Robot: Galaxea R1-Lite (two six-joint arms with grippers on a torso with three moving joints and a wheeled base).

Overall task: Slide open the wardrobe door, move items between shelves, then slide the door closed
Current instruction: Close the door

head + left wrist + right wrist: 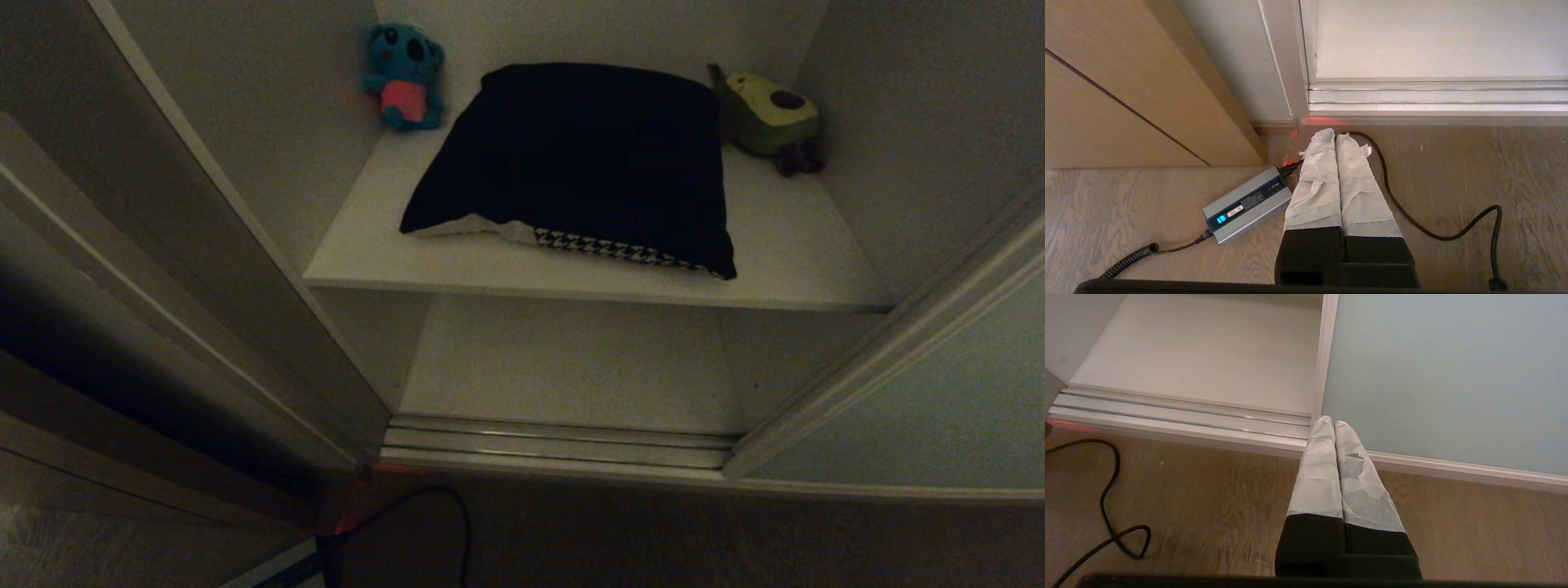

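Wood-grain flooring point(1208, 498) runs up to the foot of an open white wardrobe, where the pale grey-green sliding wardrobe door with its thin off-white rim point(939, 408) stands pushed to the right, baring the compartment behind a ribbed metal floor track point(563, 445). On the smooth white upper shelf point(784, 253), a large square cushion point(584, 163) lies flat with its plain black back upward; a strip of black-and-white houndstooth and a sliver of beige show along its near edge. A small blue plush toy with a pink belly point(404, 77) sits upright in the back left corner of that shelf, apart from the cushion, and a green avocado-shaped plush point(767, 110) rests in the back right corner, just beside the cushion's far corner. The lower white shelf board point(571, 367) lies beneath.

Neither arm appears in the head view. The left gripper point(1336, 136), its fingers wrapped in pale tape and pressed together on nothing, hangs low over the floor near the wardrobe's left corner. Beside it on the floor lies a flat silver-grey power adapter with a small lit blue display point(1247, 208), and a black cable point(1437, 234) curls past the fingers. The right gripper point(1329, 422), likewise taped and pressed together with nothing between, hangs just before the door's lower left corner, above the track's end.
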